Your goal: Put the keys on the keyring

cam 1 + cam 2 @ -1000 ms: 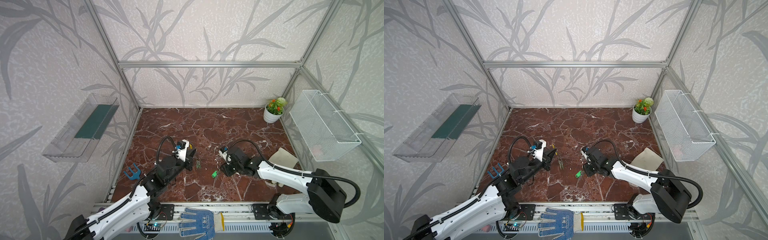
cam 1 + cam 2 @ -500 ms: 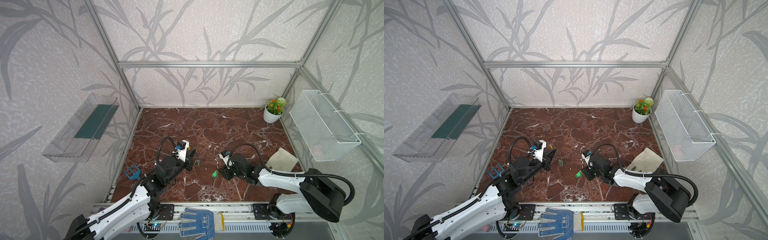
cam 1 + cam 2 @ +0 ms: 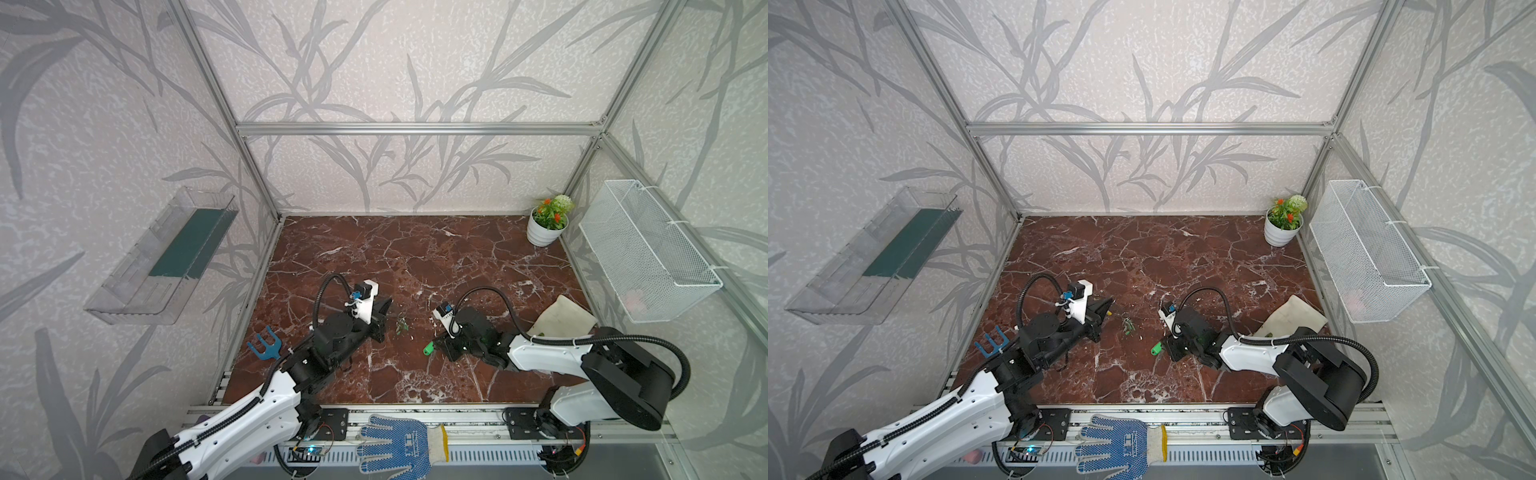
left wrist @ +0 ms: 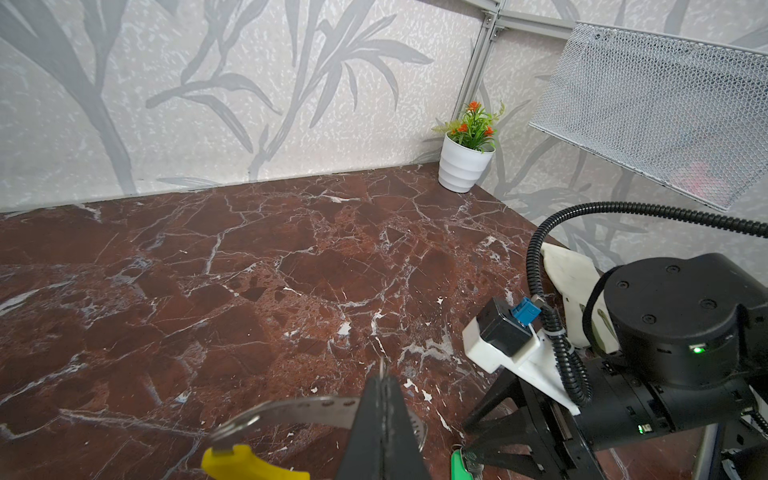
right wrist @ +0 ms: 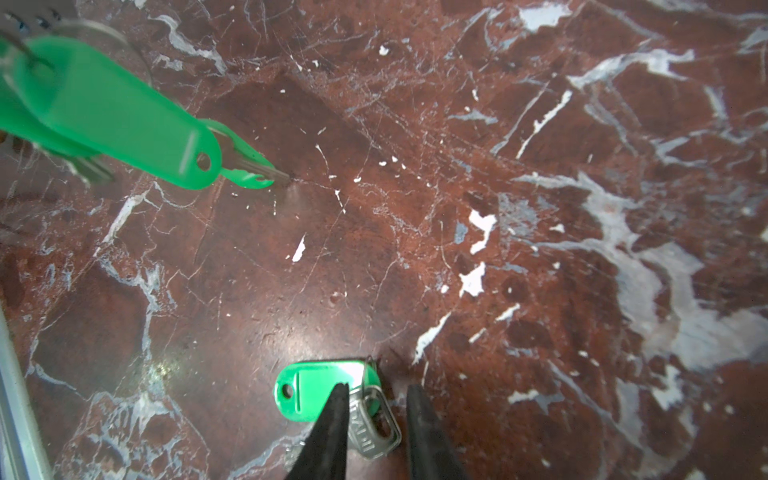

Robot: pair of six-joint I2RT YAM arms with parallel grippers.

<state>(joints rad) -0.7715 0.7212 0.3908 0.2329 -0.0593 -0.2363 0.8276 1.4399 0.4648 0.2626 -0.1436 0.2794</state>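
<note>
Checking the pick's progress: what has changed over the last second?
The right gripper lowered toward the table and edged left onto the loose green-tagged key; its jaws now straddle the key's metal part, not yet clamped. The left gripper stayed put, shut on the keyring; the key has not shifted.

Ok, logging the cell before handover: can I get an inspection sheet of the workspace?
Surface: white-veined red-brown marble tabletop.
Job's things: grey perforated metal keyring with yellow sleeve, clamped; green-tagged metal key lying flat; small key bunch between the arms.
Clutter: blue dotted glove on front rail; blue plastic fork; beige work glove.
Grippers: left gripper shut on the keyring; right gripper open, astride the key.
Cables: black corrugated hoses loop over both wrists.
Surroundings: white potted plant, white mesh basket, clear plastic wall shelf.
</note>
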